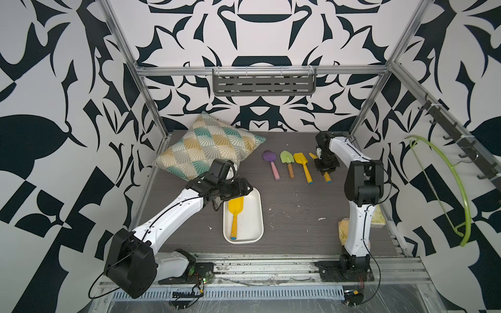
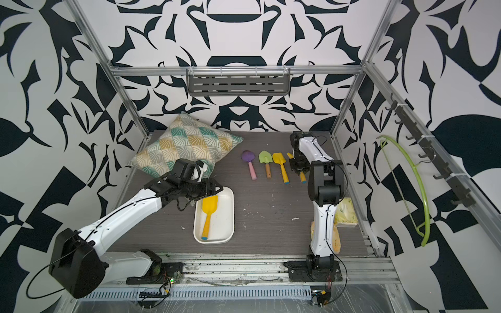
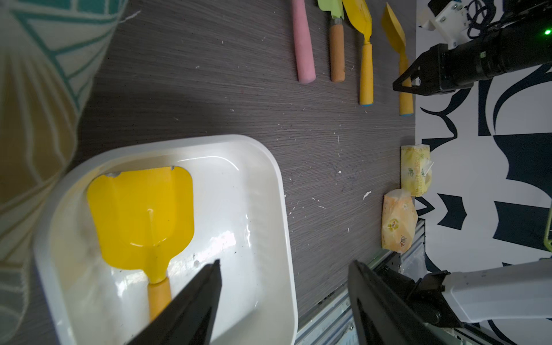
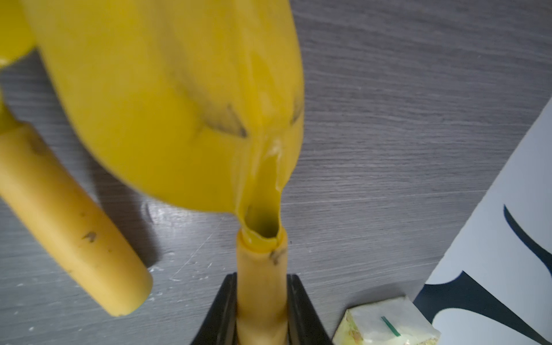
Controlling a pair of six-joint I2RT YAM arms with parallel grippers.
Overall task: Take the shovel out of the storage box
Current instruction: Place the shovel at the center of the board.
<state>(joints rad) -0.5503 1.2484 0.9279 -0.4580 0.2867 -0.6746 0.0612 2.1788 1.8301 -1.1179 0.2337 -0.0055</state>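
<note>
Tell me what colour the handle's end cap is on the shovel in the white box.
Blue cap on a yellow shovel; clearest in a top view.

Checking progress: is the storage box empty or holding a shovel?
Not empty: a yellow shovel lies flat inside the storage box.

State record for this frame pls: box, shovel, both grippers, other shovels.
storage box: white tub, on table
boxed shovel: yellow, lying inside, not gripped
left gripper: open, over the box's far end
right gripper: shut on held shovel handle, yellow
row beside it: purple shovel, green shovel, loose yellow shovel
task: not done
</note>
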